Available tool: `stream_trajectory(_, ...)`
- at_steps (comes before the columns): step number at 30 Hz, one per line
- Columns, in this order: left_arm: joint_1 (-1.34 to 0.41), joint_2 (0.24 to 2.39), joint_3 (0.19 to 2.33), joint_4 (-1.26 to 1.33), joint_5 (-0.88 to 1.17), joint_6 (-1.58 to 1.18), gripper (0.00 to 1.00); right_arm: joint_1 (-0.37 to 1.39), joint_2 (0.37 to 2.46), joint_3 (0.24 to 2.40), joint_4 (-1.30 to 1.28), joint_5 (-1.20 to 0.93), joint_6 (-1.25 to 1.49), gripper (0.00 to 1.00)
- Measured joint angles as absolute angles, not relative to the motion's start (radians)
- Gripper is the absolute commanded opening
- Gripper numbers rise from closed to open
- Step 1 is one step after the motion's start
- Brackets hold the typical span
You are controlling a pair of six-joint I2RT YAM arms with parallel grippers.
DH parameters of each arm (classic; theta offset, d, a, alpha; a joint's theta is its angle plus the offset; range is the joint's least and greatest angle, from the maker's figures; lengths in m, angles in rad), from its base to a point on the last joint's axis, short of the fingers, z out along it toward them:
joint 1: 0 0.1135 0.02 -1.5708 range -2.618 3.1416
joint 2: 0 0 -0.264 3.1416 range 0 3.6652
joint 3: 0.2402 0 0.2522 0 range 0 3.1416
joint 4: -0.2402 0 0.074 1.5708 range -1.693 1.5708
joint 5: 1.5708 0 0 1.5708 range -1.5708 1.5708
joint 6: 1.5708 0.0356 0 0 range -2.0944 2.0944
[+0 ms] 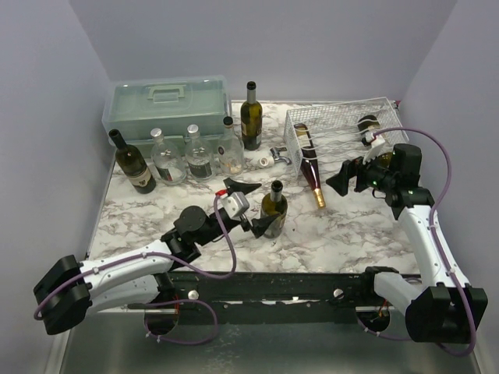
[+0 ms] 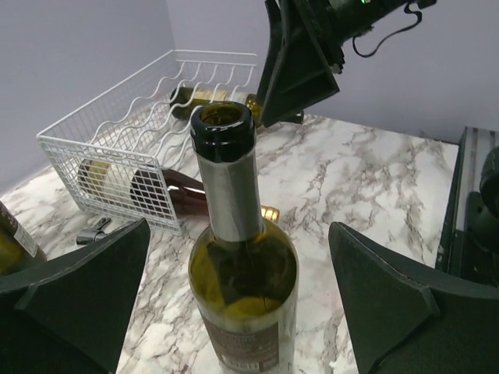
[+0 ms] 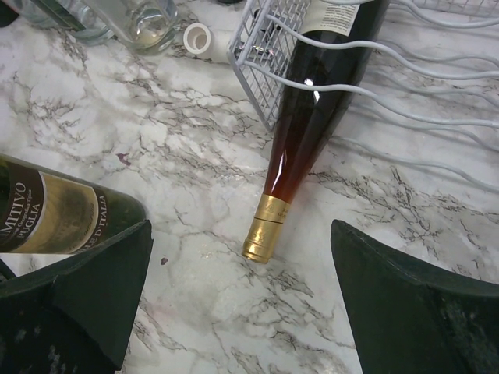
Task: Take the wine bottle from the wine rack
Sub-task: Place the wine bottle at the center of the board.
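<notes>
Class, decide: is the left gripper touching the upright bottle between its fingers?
Apart. The left wrist view shows bare marble between the bottle and each finger of the open left gripper.

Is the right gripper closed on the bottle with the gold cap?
No, the right gripper stands open over the bottle, its fingers wide apart and not touching it.

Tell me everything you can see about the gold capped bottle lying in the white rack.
The gold capped bottle is smooth reddish-brown glass, with a pale label near its base and shiny gold foil over its neck tip. It lies on its side in the wavy wires at the wine rack's left end, neck poking out the front over the marble table.
</notes>
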State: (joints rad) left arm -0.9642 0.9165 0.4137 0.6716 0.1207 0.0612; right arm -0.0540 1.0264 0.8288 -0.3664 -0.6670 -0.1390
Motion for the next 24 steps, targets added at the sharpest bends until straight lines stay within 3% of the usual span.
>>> stream_trajectory(6, -1.032, 1.038, 0.414, 0.807, -0.023, 0.047, 0.93, -0.054, 1.026, 0.827, -0.366, -0.668, -0.140, 1.00)
stream_trajectory(13, -1.090, 1.128, 0.426, 0.921, -0.181, 0.054, 0.79, -0.054, 1.026, 0.827, -0.366, -0.670, -0.143, 1.00)
stream_trajectory(17, -1.109, 1.175, 0.452, 0.966, -0.236, 0.072, 0.67, -0.054, 1.027, 0.827, -0.366, -0.672, -0.147, 0.99)
stream_trajectory(22, -1.111, 1.213, 0.469, 0.998, -0.278, 0.098, 0.42, -0.054, 1.027, 0.827, -0.366, -0.674, -0.150, 1.00)
stream_trajectory(24, -1.111, 1.226, 0.473, 1.007, -0.286, 0.108, 0.41, -0.054, 1.027, 0.827, -0.366, -0.675, -0.150, 0.99)
